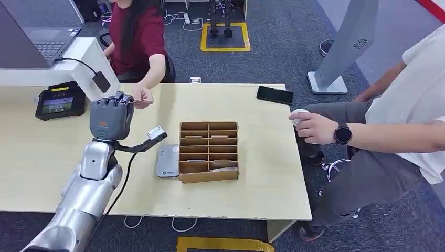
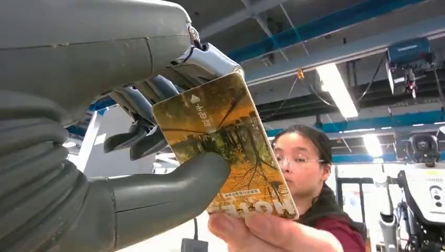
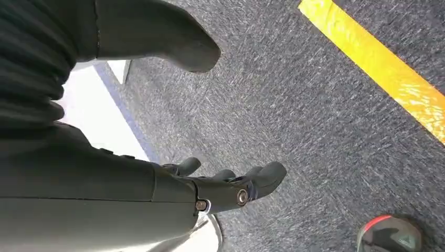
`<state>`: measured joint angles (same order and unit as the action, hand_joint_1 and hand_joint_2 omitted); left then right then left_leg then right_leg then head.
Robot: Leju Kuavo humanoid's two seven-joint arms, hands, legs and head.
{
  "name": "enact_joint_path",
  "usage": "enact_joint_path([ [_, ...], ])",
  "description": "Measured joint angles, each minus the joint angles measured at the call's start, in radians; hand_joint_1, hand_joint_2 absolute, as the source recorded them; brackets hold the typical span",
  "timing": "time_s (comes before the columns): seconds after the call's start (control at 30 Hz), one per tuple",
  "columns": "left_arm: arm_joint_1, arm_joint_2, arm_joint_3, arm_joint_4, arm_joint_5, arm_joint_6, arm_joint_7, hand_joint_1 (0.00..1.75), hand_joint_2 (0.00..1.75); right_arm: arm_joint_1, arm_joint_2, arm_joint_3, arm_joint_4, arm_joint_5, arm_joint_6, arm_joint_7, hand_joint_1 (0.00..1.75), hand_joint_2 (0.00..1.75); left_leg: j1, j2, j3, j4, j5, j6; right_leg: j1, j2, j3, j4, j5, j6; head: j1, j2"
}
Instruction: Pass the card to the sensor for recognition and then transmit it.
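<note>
left robot hand (image 2: 157, 152) pinches card (image 2: 225, 147) — person's hand (image 2: 262, 231) on its edge | right robot hand (image 3: 210, 184) empty, fingers apart

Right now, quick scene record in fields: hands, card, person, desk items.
left hand: raised over the desk, pinching the card between thumb and fingers
card: yellow-brown printed face; a person's hand grips its free end
right hand: hanging over grey carpet, fingers apart, holding nothing
person in red top: seated across the desk, reaching to the card
card reader: grey, flat on the desk, beside the wooden organizer
phone: black, near the desk's far edge
</note>
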<state>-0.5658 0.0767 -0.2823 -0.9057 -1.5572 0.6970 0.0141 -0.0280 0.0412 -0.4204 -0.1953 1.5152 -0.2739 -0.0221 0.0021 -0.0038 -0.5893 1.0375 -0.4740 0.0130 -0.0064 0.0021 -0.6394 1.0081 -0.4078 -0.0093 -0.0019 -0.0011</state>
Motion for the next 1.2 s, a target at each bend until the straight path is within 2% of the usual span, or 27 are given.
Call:
enact_joint_path([
  [0.5, -0.020, -0.008, 0.008, 0.111, 0.001, 0.000, 0.007, 1.75, 1.75, -0.001, 0.000, 0.000, 0.000, 0.000, -0.001, 0.000, 0.00, 1.75, 0.000, 0.000, 0.000, 0.000, 0.000, 0.000, 0.000, 0.000, 0.000, 0.000, 0.000, 0.000, 0.000, 0.000],
  [0.53, -0.020, -0.008, 0.009, 0.114, 0.001, 0.000, 0.007, 0.00, 1.75, -0.001, 0.000, 0.000, 0.000, 0.000, -0.001, 0.000, 0.00, 1.75, 0.000, 0.000, 0.000, 0.000, 0.000, 0.000, 0.000, 0.000, 0.000, 0.000, 0.000, 0.000, 0.000, 0.000],
  [0.7, -0.023, -0.008, 0.013, 0.128, 0.013, 0.000, -0.012, 0.00, 1.75, -0.002, 0.000, 0.000, 0.000, 0.003, 0.000, 0.000, 0.00, 1.75, 0.000, 0.000, 0.000, 0.000, 0.000, 0.000, 0.000, 0.000, 0.000, 0.000, 0.000, 0.000, 0.000, 0.000],
  [0.8, -0.030, -0.009, 0.014, 0.141, 0.081, 0.000, -0.015, 0.00, 1.75, -0.002, 0.000, 0.000, 0.000, 0.014, 0.001, 0.000, 0.00, 1.75, 0.000, 0.000, 0.000, 0.000, 0.000, 0.000, 0.000, 0.000, -0.001, 0.000, 0.000, 0.000, 0.000, 0.000],
  [0.93, -0.074, -0.020, 0.014, 0.253, 0.151, 0.000, -0.077, 0.00, 1.75, -0.002, 0.000, 0.000, 0.000, 0.018, 0.000, 0.000, 0.00, 1.75, 0.000, 0.000, 0.000, 0.000, 0.000, 0.000, 0.000, 0.000, 0.000, 0.000, 0.000, 0.000, -0.001, 0.000],
  [1.2, -0.087, -0.025, 0.016, 0.319, 0.163, 0.000, -0.078, 0.00, 1.75, 0.002, 0.000, 0.000, 0.002, 0.020, 0.000, 0.000, 0.00, 1.75, 0.000, 0.000, 0.000, 0.000, 0.000, 0.000, 0.000, 0.000, -0.001, 0.000, 0.000, 0.000, -0.001, 0.000],
])
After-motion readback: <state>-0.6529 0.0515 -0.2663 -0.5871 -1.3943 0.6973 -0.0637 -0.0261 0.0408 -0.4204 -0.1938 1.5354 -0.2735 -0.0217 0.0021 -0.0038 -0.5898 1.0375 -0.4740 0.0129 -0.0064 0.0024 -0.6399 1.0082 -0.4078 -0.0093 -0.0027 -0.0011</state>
